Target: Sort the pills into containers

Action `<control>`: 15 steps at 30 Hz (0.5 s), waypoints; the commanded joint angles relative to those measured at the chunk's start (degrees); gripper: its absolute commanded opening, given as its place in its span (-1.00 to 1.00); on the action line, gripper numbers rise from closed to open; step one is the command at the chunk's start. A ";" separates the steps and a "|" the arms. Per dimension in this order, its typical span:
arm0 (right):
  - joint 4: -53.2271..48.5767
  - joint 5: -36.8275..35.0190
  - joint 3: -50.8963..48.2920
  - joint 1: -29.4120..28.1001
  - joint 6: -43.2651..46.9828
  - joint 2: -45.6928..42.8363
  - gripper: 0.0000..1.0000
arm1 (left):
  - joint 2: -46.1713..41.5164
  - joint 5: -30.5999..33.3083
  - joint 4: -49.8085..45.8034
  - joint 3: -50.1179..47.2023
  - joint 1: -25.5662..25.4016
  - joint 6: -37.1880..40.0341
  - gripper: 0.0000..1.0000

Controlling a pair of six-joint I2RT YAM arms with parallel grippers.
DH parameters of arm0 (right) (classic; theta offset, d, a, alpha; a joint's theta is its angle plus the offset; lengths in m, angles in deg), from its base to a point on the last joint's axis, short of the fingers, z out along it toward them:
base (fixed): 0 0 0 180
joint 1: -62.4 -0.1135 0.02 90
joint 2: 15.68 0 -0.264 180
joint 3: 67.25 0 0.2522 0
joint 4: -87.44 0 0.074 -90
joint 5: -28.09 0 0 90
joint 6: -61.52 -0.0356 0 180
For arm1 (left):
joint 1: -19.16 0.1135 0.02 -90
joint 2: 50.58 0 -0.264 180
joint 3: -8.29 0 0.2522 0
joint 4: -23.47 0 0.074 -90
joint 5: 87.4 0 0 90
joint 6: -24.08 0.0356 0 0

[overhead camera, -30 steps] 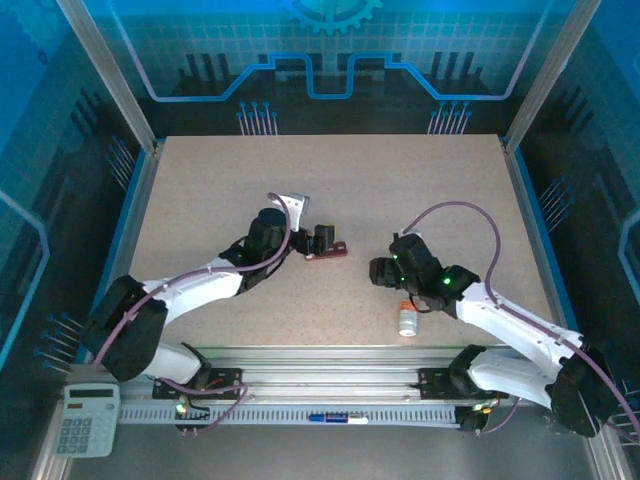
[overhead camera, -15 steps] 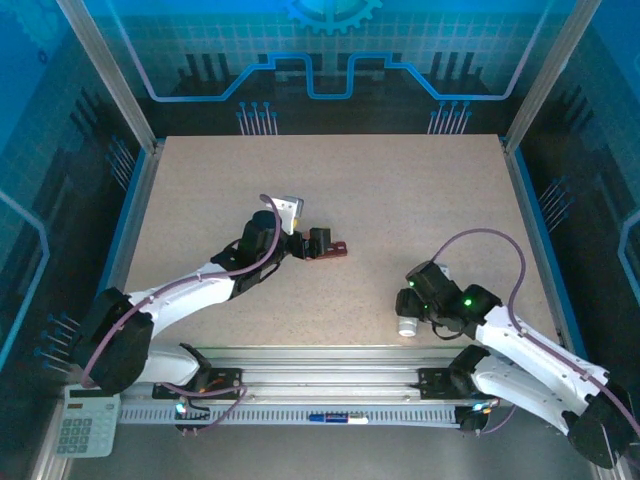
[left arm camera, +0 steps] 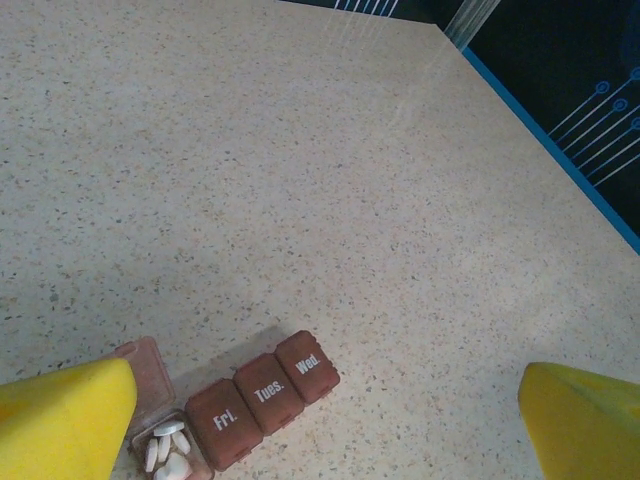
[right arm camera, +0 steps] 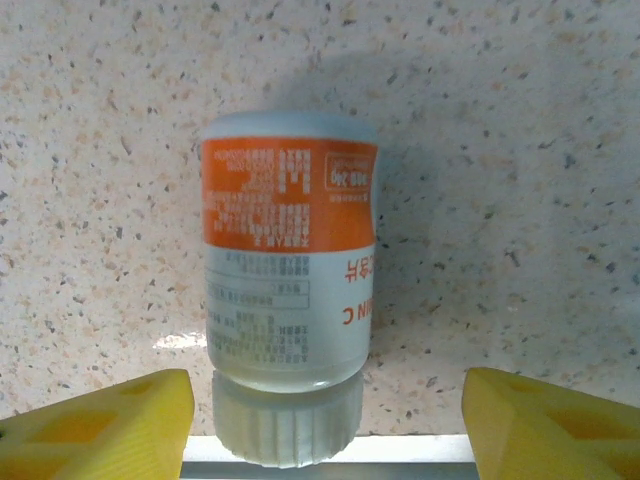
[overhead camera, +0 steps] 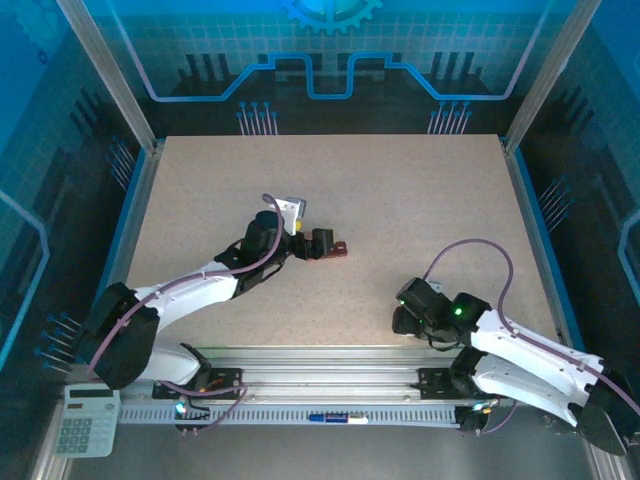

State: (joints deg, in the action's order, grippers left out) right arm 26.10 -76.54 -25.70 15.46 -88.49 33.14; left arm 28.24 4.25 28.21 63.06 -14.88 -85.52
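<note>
Containers (left arm camera: 262,398): dark reddish-brown plastic strip of square lidded cells marked Fri., Tues., Wed. The end cell's lid stands open, with white oblong pills (left arm camera: 168,452) inside. It lies left of table centre, between my left fingers.
Left gripper (left arm camera: 320,425): yellow fingers spread wide either side of the strip; I cannot tell whether they touch it.
Bottle (right arm camera: 288,290): smooth white cylinder with an orange-and-white label and a ribbed white cap, lying on its side close to the table's near edge.
Right gripper (right arm camera: 325,435): fingers spread with the bottle between them and a gap on both sides.
Change: a second ago my right arm was mid-table and the bottle lay uncovered — now the arm is drawn back over it. Left arm and strip — about where they were.
Surface: speckled beige table (overhead camera: 400,190), matte, blue-edged.
Room: blue-lit patterned panels and an aluminium frame; calculator (overhead camera: 85,420) by the left base.
</note>
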 commanded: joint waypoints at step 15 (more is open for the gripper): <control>7.74 0.30 -2.37 -3.27 -3.73 7.31 0.27 | 0.80 -1.06 2.60 0.29 -0.85 -0.62 0.98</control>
State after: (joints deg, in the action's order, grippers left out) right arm 32.33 -76.19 -27.42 13.15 -90.94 39.71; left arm 28.46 4.25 29.32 63.06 -15.32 -85.52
